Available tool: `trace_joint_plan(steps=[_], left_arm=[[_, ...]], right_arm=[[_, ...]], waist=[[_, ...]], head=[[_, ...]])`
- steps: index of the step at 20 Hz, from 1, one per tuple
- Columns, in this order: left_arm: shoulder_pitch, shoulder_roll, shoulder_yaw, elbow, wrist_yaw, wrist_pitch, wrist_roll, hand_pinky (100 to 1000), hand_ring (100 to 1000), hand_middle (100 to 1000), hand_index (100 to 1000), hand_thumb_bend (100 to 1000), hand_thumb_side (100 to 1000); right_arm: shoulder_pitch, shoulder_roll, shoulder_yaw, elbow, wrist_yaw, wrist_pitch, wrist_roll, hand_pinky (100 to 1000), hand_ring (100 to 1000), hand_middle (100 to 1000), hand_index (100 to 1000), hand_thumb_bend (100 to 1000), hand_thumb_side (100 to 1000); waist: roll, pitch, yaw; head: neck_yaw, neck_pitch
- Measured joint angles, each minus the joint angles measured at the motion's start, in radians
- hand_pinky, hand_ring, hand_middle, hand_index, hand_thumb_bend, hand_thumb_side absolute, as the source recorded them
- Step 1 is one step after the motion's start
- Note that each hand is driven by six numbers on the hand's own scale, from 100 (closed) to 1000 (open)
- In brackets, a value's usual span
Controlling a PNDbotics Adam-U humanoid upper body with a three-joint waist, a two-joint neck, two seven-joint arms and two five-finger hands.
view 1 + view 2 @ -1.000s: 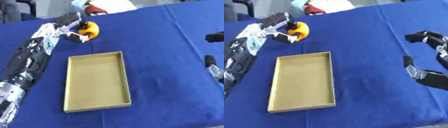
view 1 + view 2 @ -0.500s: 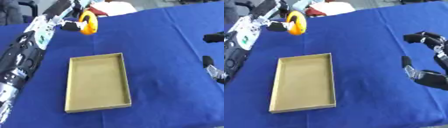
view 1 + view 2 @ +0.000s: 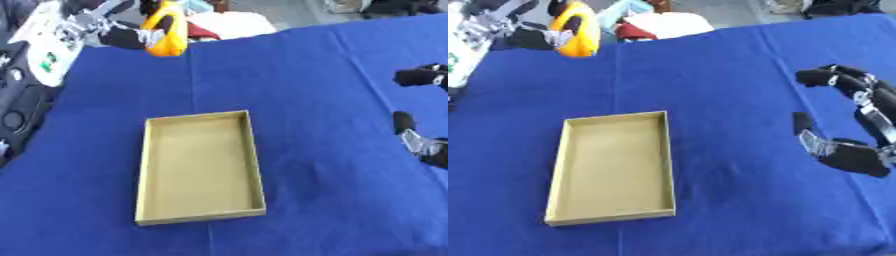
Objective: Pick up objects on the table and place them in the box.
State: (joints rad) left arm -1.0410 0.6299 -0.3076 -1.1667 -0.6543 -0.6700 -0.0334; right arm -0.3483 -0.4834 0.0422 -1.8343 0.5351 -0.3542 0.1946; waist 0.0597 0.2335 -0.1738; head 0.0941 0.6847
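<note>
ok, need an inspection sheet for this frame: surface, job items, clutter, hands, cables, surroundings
Surface: table under a blue cloth, some creases.
Job's things: open tan box lying flat near the middle, nothing inside it; yellow-orange object held up near the far left edge of the table.
Clutter: nothing seen on the cloth.
Hands: left hand at upper left, fingers closed on the yellow-orange object; right hand at the right edge, open, holding nothing.
Cables: nothing seen.
Surroundings: red and white items past the far edge of the table, too unclear to identify.
</note>
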Motion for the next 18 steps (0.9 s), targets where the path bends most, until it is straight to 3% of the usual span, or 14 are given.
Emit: trace_joint_plan(steps=[6,11,18], left_arm=[[0.049,0.049,-0.101,-0.166,0.047,-0.064,-0.052,474,385,268,418,100,178],[0.092,0.053,-0.169,-0.287,0.055,-0.033,-0.129,495,409,298,446,100,203],[0.126,0.045,-0.223,-0.306,0.044,-0.038,-0.260,527,454,348,490,100,227]], right_arm=[[0.006,-0.006,0.001,0.003,0.000,-0.001,0.001,775,753,739,876,100,415],[0.005,-0.006,0.006,0.003,-0.001,-0.005,0.007,774,751,736,875,100,417],[0.005,-0.006,0.029,0.003,-0.016,-0.016,0.034,770,737,714,868,100,431]], waist=[[-0.001,-0.006,0.023],[-0.005,-0.006,0.030],[-0.013,-0.008,0.023]], head=[[-0.011,0.002],[-0.018,0.004],[-0.019,0.009]])
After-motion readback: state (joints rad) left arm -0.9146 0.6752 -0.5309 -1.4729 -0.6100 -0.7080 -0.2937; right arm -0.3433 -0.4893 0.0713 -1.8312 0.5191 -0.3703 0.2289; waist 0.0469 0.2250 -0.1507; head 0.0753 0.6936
